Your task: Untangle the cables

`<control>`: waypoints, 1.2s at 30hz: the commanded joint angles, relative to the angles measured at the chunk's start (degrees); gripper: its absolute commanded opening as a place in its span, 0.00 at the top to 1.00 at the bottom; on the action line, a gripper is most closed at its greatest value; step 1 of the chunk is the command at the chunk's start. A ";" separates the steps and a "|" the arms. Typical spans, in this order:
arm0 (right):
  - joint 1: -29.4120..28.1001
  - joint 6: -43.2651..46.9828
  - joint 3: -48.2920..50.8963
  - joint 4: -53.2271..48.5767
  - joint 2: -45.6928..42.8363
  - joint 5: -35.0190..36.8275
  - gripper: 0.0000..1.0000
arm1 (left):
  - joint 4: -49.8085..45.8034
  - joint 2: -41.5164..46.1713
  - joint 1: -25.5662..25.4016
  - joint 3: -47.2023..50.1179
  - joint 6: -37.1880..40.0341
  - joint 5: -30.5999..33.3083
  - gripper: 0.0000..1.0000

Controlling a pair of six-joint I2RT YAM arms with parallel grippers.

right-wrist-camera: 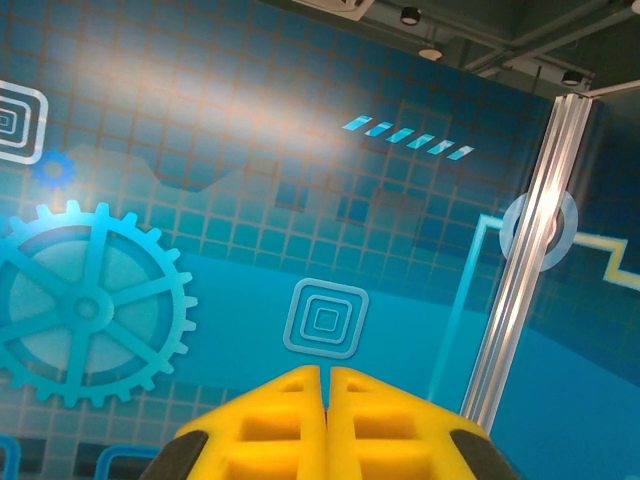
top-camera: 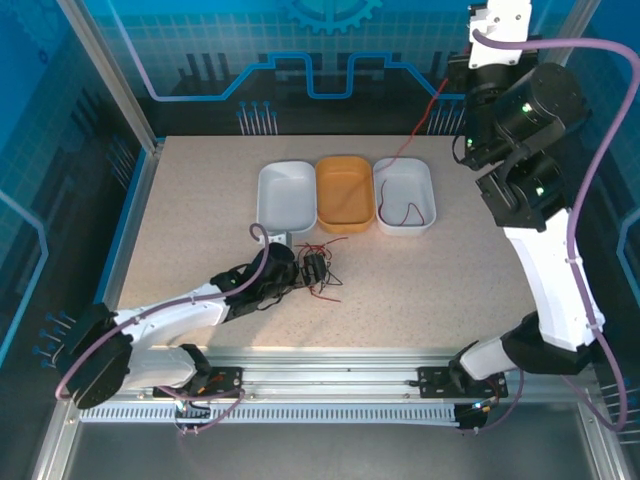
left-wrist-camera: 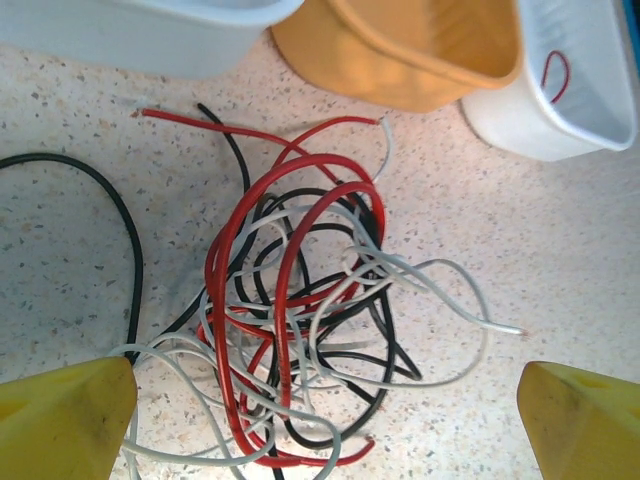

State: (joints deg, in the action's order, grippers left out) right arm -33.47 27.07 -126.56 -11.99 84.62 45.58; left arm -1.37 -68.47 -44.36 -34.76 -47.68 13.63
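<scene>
Though wide open above the tangled cables point(left-wrist-camera: 300, 300), your left hand point(left-wrist-camera: 325, 415) empty; right hand point(right-wrist-camera: 326, 400) pinched tight on red cable point(top-camera: 415, 125).

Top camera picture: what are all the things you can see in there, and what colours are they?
table: one, speckled beige, under everything
orange tray: one, orange, middle of the row at the back of the table
white trays: two, white, one on each side of the orange tray; the other one is on the right
cable tangle: one heap, red, black and whitish, on the table just in front of the trays
red cable: one, red, curled in the right-hand white tray, one end rising out of it
left gripper: one, yellow fingers, open, low over the cable tangle
right gripper: one, yellow fingers, shut, raised, facing the blue wall
</scene>
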 commanded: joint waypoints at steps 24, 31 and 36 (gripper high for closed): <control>14.36 -5.51 -9.24 -4.57 16.02 -1.75 1.00 | -4.48 3.64 0.39 0.22 1.46 2.06 0.01; 14.40 -8.95 -5.70 -7.40 14.37 -3.50 1.00 | -4.04 2.68 0.41 0.26 0.96 1.91 0.01; 14.42 -14.20 -2.75 -9.82 13.28 -7.72 1.00 | -3.74 2.73 0.41 0.74 0.57 2.26 0.01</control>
State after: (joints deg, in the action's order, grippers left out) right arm -19.09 17.37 -130.45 -20.36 100.27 40.88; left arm -5.80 -65.56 -44.36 -34.70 -47.53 15.20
